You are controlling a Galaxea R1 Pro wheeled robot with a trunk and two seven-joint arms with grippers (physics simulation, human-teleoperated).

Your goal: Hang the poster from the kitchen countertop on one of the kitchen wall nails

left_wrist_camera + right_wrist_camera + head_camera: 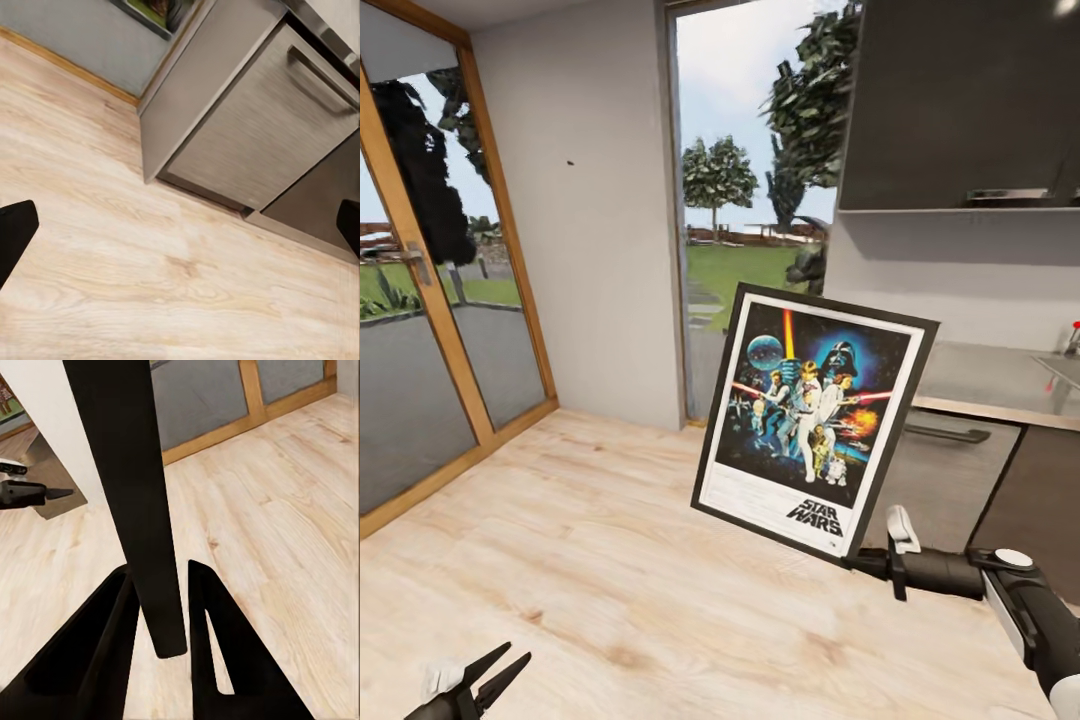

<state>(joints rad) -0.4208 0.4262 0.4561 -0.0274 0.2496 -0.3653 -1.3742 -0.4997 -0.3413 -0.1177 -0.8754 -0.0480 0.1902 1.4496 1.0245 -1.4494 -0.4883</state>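
1 poster (810, 420) off the desk, held tilted over the floor | right gripper (161, 607) jaws pinching frame's lower corner | likely stiff, light, but swings from a corner grip | left gripper (485, 680) jaws spread, empty | 1 wall nail (571, 162) on grey wall, well apart

A light wood floor (150, 277) runs under a grey cabinet (247, 127) with a long handle (322, 75). Black fingers (15, 232) sit far apart.
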